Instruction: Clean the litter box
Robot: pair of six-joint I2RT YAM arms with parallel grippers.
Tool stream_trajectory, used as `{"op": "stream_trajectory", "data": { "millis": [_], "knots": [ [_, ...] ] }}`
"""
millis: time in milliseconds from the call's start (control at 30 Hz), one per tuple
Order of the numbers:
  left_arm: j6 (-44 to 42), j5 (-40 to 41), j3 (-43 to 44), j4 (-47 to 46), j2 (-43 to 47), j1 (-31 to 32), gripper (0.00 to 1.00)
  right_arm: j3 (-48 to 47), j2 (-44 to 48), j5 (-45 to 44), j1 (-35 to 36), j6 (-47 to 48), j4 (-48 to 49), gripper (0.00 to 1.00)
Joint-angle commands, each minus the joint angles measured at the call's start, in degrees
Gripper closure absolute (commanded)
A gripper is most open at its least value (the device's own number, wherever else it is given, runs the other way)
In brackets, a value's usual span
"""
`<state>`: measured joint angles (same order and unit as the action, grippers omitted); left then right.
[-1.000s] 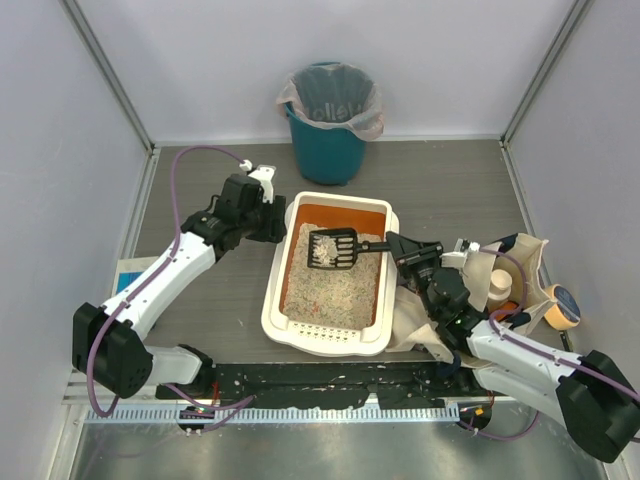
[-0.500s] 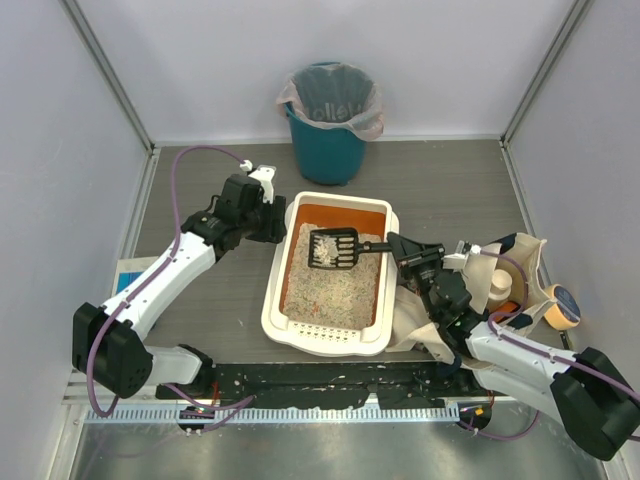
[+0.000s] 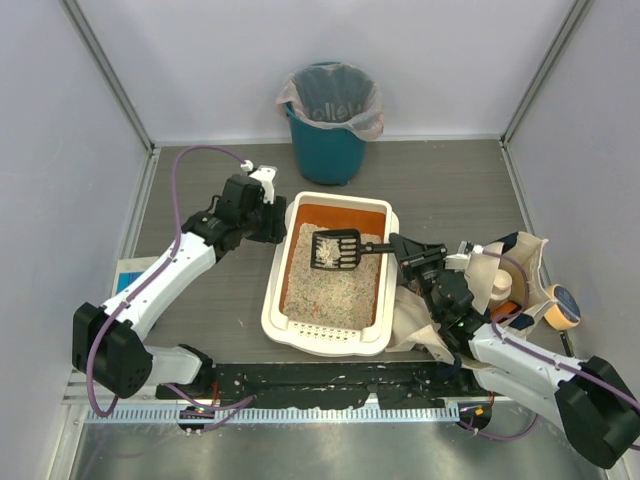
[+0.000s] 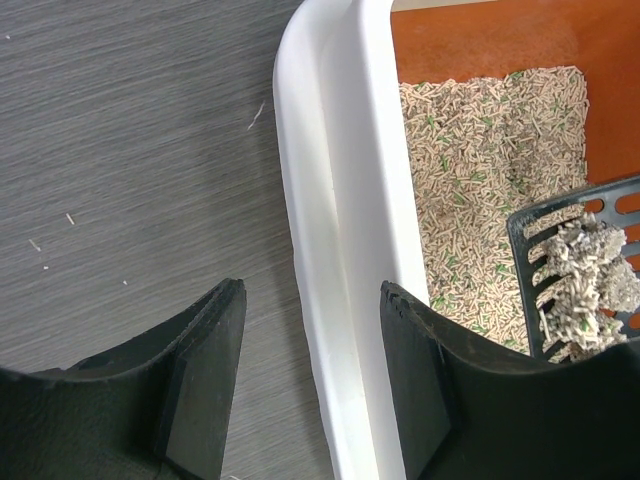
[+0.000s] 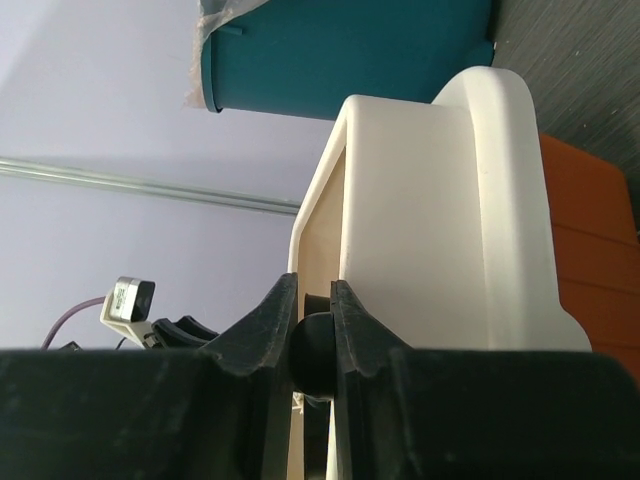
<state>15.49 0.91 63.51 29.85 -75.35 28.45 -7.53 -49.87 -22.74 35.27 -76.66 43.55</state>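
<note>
The litter box [image 3: 273,292] is a cream-white tray with orange inner walls and beige pellet litter, in the middle of the table. My right gripper [image 3: 399,248] is shut on the handle of a black slotted scoop [image 3: 335,250]. The scoop head hangs over the litter at the far half of the box and carries a clump of litter. My left gripper [image 3: 272,226] is open, its jaws straddling the box's far left rim [image 4: 330,200] without squeezing it. The scoop [image 4: 585,280] also shows in the left wrist view. The right wrist view shows the handle knob [image 5: 313,355] between the shut jaws.
A teal bin [image 3: 325,130] with a plastic liner stands beyond the box at the back. A beige tote bag [image 3: 505,268] and an orange roll [image 3: 563,310] lie at the right. A blue and white sheet [image 3: 125,275] lies at the left edge.
The scoop head and my right gripper have shifted slightly to the right over the litter. The left arm has not moved.
</note>
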Motion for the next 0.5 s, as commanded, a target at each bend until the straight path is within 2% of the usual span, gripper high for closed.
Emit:
{"op": "stream_trajectory", "data": {
  "millis": [0, 67, 167, 200, 233, 267, 333, 400, 467],
  "knots": [
    [-1.0, -0.6, -0.3, -1.1, 1.2, 0.6, 0.40, -0.4, 4.2, -2.4, 0.1, 0.0, -7.3, 0.99],
    [-1.1, -0.1, -0.4, -1.2, 1.3, 0.6, 0.40, -1.0, 4.4, 0.7, -0.4, 3.8, -4.3, 0.99],
    [-1.0, -0.5, -0.1, -1.1, 1.1, 0.6, 0.40, -1.4, 5.8, -1.5, -0.4, -0.5, -11.0, 0.99],
    [-0.9, -0.6, -0.2, -1.1, 1.3, 0.6, 0.40, -0.3, 5.8, -1.7, -0.3, -2.1, -10.0, 0.99],
    [-0.9, -0.6, -0.2, -1.1, 1.3, 0.6, 0.40, 0.8, 5.4, -1.1, -0.4, -0.3, -3.7, 0.99],
    [-0.9, -0.5, -0.4, -1.1, 1.4, 0.8, 0.40, 0.0, 4.0, 2.1, -0.5, 1.4, -3.6, 0.99],
    [-1.0, -0.1, -0.4, -1.1, 1.3, 0.7, 0.40, -3.9, 3.2, 2.7, -0.4, 1.2, -12.4, 0.99],
    [-1.0, -0.4, -0.3, -1.1, 1.3, 0.8, 0.40, -3.3, 3.3, -0.2, -0.5, -3.6, -14.1, 0.99],
    [-1.0, -0.1, -0.3, -1.0, 1.4, 0.9, 0.40, -0.3, 2.8, 0.2, -0.5, -1.0, -4.6, 0.99]
  ]
}}
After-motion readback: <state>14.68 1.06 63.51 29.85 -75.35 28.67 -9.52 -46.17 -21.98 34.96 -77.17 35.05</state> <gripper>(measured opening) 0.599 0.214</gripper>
